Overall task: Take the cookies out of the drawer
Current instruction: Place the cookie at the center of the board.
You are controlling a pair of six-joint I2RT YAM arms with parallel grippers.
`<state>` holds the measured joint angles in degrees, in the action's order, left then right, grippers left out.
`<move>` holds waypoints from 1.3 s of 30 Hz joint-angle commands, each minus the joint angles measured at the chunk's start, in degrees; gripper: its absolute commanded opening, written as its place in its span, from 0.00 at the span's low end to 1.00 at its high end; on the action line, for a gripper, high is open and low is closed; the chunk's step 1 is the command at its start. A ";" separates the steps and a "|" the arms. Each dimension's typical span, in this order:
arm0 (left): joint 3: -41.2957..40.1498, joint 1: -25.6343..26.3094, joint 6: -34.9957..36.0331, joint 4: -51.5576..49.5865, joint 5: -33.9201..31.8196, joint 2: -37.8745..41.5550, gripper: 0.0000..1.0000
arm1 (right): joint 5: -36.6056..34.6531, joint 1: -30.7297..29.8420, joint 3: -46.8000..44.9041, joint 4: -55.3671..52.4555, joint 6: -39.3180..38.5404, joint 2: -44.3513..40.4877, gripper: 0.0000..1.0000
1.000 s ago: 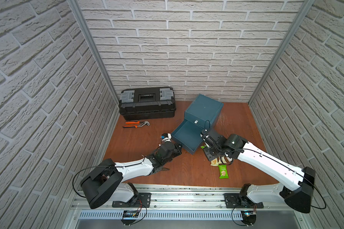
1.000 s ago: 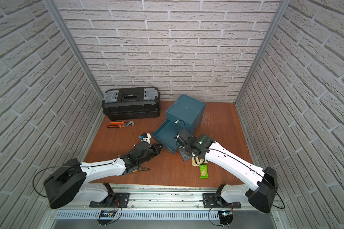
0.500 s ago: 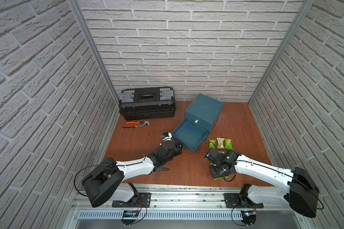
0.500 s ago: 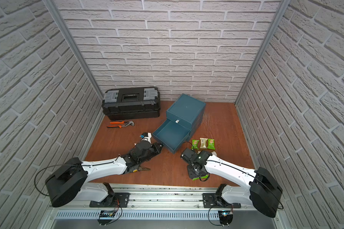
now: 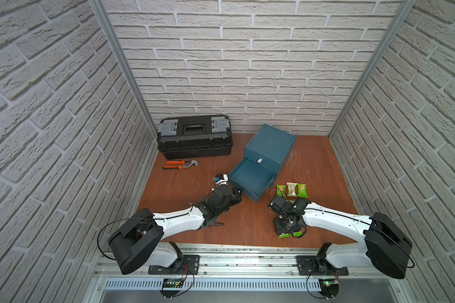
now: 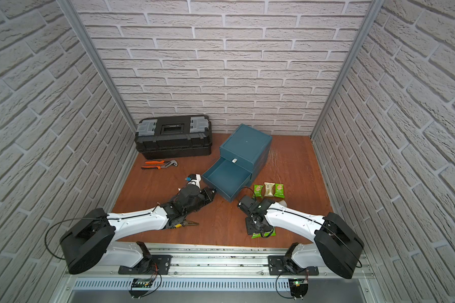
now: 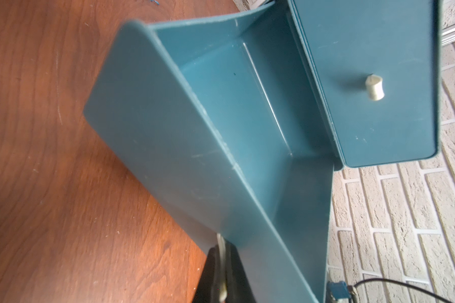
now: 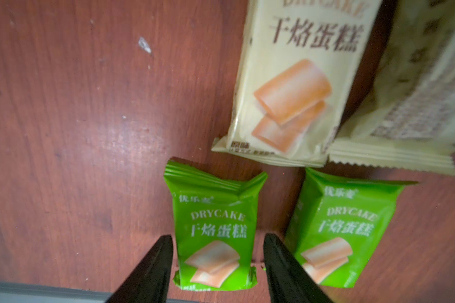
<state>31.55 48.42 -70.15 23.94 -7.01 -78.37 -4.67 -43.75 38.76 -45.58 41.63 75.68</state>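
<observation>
At the right gripper point(image 8: 218, 236): jaws apart, astride a green packet point(image 8: 213, 230) lying flat on the table point(image 8: 76, 131), one dark finger on each side, no pinch. Just beside it, a second green packet point(image 8: 336, 228). Beyond both, a cream packet point(image 8: 294, 86) face up and a cream packet with fine print point(image 8: 410, 105), the two side by side with edges touching or nearly so. In both top views, right gripper point(image 5: 286, 227) point(image 6: 259, 227) at the lower right of centre, pointing down near the table's front edge, with only green corners showing beneath it.

At the left gripper point(image 7: 222, 249): jaws together on the drawer knob point(image 7: 222, 287), seen as a cream sliver between the dark fingers, hard against the front wall of the drawer point(image 7: 168, 157). In a top view, left gripper point(image 5: 235, 195) at mid-frame, at the near corner of the drawer point(image 5: 252, 178). Drawer standing out of the blue cabinet point(image 5: 269, 147), its blue floor in plain sight.

Right of the drawer, just right of centre frame, more of the cookies point(image 5: 291, 189) in a row of three on the table: green, cream, green, close side by side.

Farther out, in the upper left part of the table: black toolbox point(image 5: 195, 136) against the back wall, with orange-handled pliers point(image 5: 180, 164) just in front of it.
</observation>
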 commanded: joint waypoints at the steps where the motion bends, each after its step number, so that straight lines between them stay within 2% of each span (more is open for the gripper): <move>1: 1.32 -0.61 1.05 1.72 -0.22 -0.44 0.00 | -1.53 0.32 0.06 -1.37 0.37 -4.02 0.63; 7: 1.40 -0.57 1.07 1.46 -0.06 -0.17 0.00 | -9.90 0.36 10.03 -8.90 -4.04 -14.96 0.60; 10: 1.29 -0.56 1.19 1.37 0.06 -0.18 0.00 | -12.18 2.67 17.92 -8.69 -11.69 -16.68 0.59; 14: 1.48 -0.61 1.07 1.48 0.45 -0.39 0.00 | -12.39 9.49 31.17 -10.16 -20.95 -10.09 0.60; 18: 1.91 -0.61 1.07 1.46 0.25 -0.42 0.00 | -7.82 16.47 38.82 -3.84 -27.01 -4.47 0.61; 23: 2.67 -0.52 1.06 1.11 0.03 -0.42 0.00 | -5.75 19.84 50.87 -2.98 -31.83 6.40 0.61; 26: 2.82 -0.43 0.65 1.70 -0.27 -0.75 0.00 | -7.22 21.66 55.34 -2.69 -32.46 11.71 0.59; 30: 3.61 -0.45 0.31 2.64 -0.22 -1.52 0.00 | -7.41 24.66 58.90 -2.58 -31.71 16.65 0.54; 39: 7.75 -0.51 1.22 3.97 0.26 -5.15 0.00 | -7.28 25.73 56.54 -3.48 -33.78 18.58 0.52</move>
<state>37.45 48.38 -70.06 23.97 -6.57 -82.26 -11.73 -17.76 96.07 -49.12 9.34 95.18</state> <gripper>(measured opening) 0.079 0.522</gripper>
